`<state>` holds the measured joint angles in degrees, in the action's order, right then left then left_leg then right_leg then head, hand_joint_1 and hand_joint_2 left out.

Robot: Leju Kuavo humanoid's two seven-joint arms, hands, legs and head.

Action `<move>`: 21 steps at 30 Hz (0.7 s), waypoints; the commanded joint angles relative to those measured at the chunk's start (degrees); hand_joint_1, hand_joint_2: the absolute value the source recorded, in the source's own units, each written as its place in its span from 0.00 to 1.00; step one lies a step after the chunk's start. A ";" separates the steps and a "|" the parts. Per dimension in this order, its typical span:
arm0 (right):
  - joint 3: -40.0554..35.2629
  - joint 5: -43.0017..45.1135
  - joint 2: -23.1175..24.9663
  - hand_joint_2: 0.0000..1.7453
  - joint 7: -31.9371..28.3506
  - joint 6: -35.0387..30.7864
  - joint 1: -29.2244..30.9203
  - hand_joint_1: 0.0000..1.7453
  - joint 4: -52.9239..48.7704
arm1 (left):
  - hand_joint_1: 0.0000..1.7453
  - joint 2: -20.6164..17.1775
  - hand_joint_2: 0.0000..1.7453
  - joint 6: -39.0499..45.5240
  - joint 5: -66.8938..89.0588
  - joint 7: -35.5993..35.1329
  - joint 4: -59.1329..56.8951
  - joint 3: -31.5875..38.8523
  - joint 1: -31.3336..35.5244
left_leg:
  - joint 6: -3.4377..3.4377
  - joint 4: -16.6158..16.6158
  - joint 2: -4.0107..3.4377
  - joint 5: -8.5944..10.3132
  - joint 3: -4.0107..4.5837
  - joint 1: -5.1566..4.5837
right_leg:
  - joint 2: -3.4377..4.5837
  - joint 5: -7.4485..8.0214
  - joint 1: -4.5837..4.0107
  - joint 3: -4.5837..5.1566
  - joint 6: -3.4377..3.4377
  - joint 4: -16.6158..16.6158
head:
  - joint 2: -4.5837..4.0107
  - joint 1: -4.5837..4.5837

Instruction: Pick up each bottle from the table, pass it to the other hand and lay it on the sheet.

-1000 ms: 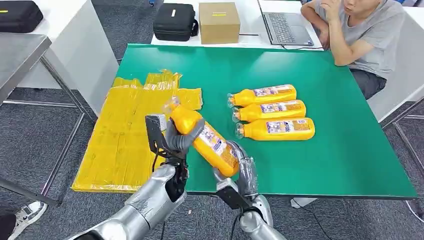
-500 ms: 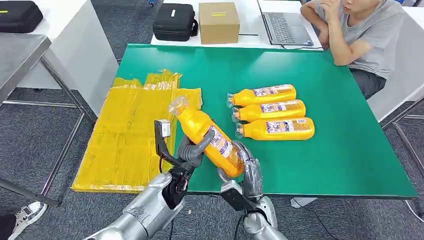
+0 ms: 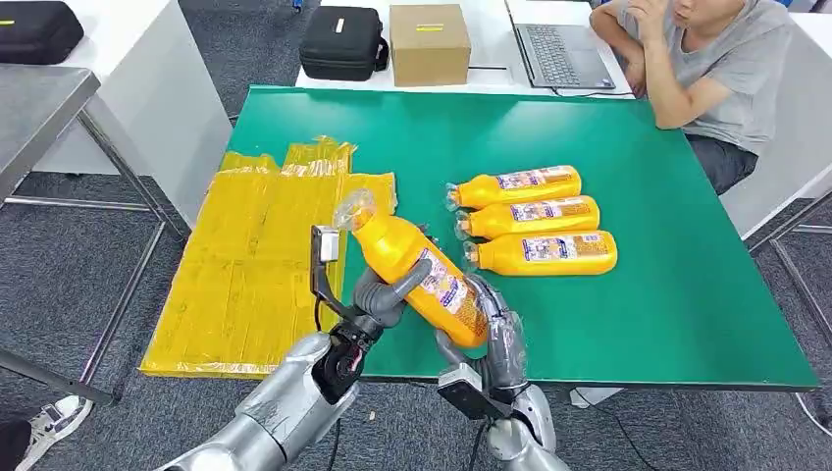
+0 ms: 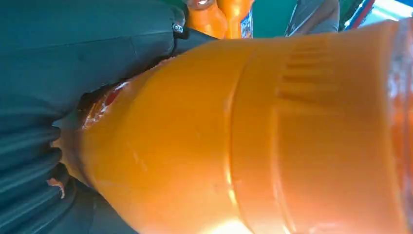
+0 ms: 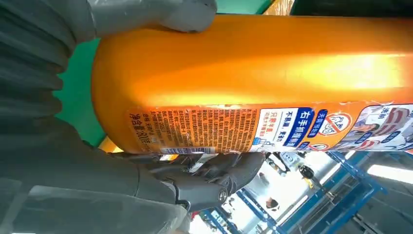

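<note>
An orange bottle (image 3: 417, 270) with a clear-wrapped cap hangs tilted over the near edge of the green table (image 3: 667, 294), cap pointing up and to the left. My left hand (image 3: 378, 294) wraps its fingers around the bottle's middle. My right hand (image 3: 495, 334) grips its lower end. In the left wrist view the bottle (image 4: 272, 136) presses against the left hand (image 4: 58, 73). In the right wrist view the right hand (image 5: 73, 161) clasps the labelled bottle (image 5: 272, 73) between thumb and fingers. The yellow sheet (image 3: 255, 255) lies at the table's left. Three more bottles (image 3: 530, 216) lie side by side.
A person (image 3: 716, 69) sits at the far right corner beside a laptop (image 3: 564, 49). A cardboard box (image 3: 430, 44) and a black case (image 3: 343, 41) stand on the white table behind. A grey table (image 3: 39, 108) stands to the left.
The bottle and both hands have shifted a little to the right. My left hand has slid from near the neck down to the bottle's middle.
</note>
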<state>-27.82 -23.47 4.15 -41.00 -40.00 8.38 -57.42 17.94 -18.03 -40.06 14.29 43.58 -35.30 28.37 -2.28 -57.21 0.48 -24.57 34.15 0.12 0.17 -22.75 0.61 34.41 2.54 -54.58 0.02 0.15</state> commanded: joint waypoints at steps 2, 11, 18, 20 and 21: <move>-2.49 1.33 1.63 1.00 1.00 0.00 4.51 0.98 3.83 | 1.00 0.55 1.00 4.32 3.04 0.54 2.91 -7.37 -0.57 | 0.09 -0.02 -0.13 -0.10 -0.19 -0.02 | 0.08 -0.09 0.01 -0.13 -0.08 -0.06 | 0.00 0.00; -0.37 3.45 2.36 1.00 1.00 0.00 4.18 0.00 3.45 | 1.00 -1.06 1.00 7.97 7.36 4.12 4.50 -6.45 -0.56 | 0.22 -0.04 -0.27 -0.31 -0.59 -0.03 | 0.17 -0.29 0.02 -0.46 -0.19 -0.18 | 0.00 -0.02; 0.69 6.05 2.42 1.00 1.00 0.00 4.66 0.00 4.32 | 1.00 -1.60 1.00 12.06 8.85 5.56 4.94 -4.60 -0.85 | 0.14 -0.02 -0.23 -0.17 -0.34 -0.02 | 0.17 -0.13 0.01 -0.25 -0.12 -0.09 | 0.00 0.00; 0.29 6.68 2.42 1.00 1.00 0.00 4.77 0.00 4.76 | 1.00 -1.66 1.00 13.82 9.34 6.09 5.12 -4.01 -0.82 | 0.14 0.01 -0.20 -0.16 -0.37 -0.01 | 0.13 -0.14 0.00 -0.29 -0.12 -0.06 | 0.00 0.00; -0.52 8.29 2.42 1.00 1.00 0.00 4.63 0.00 4.80 | 1.00 -1.74 1.00 14.90 9.02 6.01 5.47 -3.09 -0.98 | 0.10 0.05 -0.15 -0.08 -0.25 -0.01 | 0.10 -0.06 0.01 -0.19 -0.08 -0.01 | 0.00 0.00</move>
<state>-27.56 -18.98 6.14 -40.06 -40.00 10.15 -56.43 18.01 -7.20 -31.74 19.62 48.30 -38.58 26.96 -2.28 -57.21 0.49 -24.57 34.17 0.13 0.16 -22.75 0.61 34.41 2.54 -54.60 0.02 0.15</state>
